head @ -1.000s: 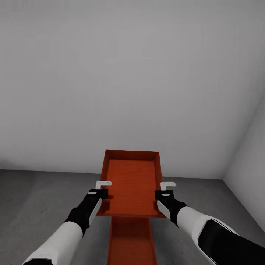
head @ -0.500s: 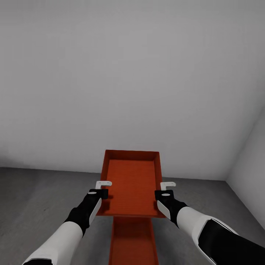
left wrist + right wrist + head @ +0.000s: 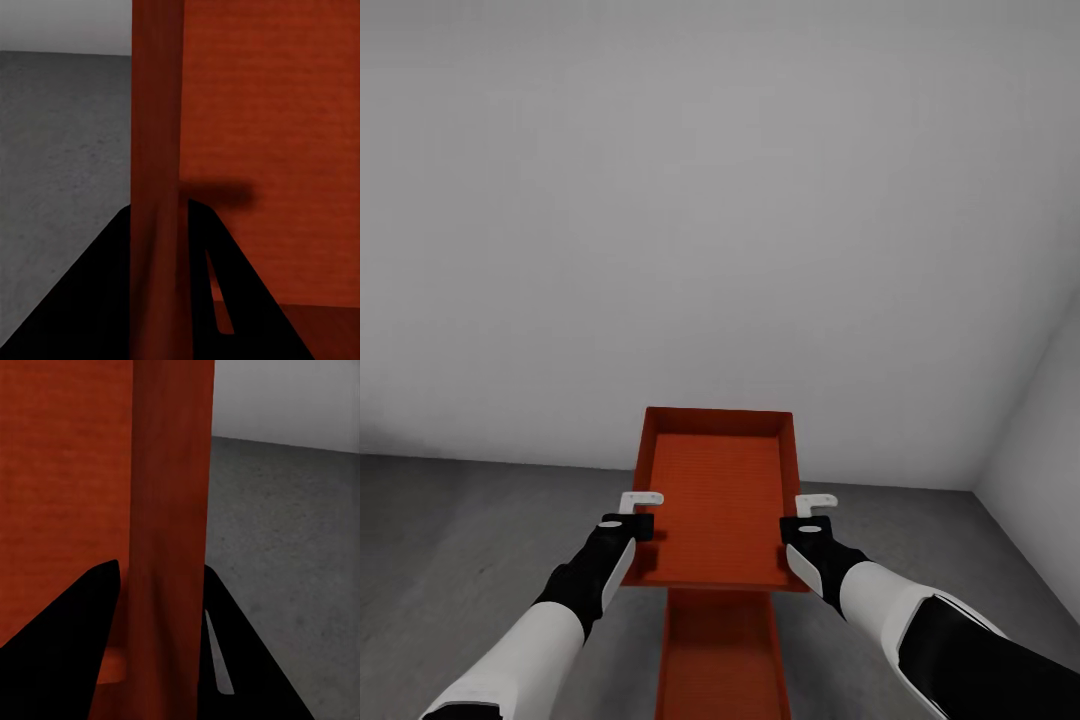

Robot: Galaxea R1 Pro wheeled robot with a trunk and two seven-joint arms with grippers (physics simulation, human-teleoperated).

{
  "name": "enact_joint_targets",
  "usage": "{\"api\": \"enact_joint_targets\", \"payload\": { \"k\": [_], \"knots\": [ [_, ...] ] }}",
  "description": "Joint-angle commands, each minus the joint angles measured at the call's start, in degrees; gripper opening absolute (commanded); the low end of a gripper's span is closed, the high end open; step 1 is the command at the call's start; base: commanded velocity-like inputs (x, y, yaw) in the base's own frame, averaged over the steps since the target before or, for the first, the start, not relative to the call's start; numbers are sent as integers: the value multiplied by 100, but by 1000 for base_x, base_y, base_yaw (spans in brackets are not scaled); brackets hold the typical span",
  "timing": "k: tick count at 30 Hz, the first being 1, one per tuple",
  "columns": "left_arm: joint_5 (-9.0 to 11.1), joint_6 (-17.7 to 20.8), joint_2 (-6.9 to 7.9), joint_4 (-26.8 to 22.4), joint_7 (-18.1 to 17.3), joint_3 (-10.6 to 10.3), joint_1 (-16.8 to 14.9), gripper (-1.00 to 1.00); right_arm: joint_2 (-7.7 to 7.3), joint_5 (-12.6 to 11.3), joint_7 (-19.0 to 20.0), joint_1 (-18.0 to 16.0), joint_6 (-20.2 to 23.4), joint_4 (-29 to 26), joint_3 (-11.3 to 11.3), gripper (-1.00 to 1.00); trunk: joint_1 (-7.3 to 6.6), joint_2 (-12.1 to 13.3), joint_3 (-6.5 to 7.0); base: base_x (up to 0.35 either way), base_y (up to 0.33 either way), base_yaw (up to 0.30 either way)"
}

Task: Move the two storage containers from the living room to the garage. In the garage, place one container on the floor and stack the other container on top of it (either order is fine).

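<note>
Above the grey concrete floor (image 3: 460, 560), 1 orange-red open-top bin (image 3: 715, 490) is gripped by L gripper (image 3: 638, 515) & R gripper (image 3: 807, 513), each clamped on a side wall; a 2nd identical bin (image 3: 720, 655) is seen below. No writing legible.

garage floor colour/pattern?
Dark grey mottled concrete floor, speckled, no lines or tiles. Clearest in the right wrist view, beside the orange-red open-top bin's wall.

Two orange-red open-top rectangular bins are showing: an upper bin (image 3: 718, 495) and a lower bin (image 3: 720, 655). Two black-and-white grippers are showing, the left gripper (image 3: 636, 512) and the right gripper (image 3: 810, 513).
</note>
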Motion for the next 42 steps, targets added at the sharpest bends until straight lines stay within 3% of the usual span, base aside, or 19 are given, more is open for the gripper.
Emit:
{"api": "enact_joint_targets", "payload": {
  "k": [1,42],
  "knots": [
    [-53,43,-68,10,10,4,1,-100,3,93,-142,-8,5,-183,95,-100,3,-14,-14,0,0,0],
    [-53,43,-68,9,10,4,1,-100,-3,93,-145,-8,-8,-179,95,-100,3,-14,-348,0,0,0]
  ]
}}
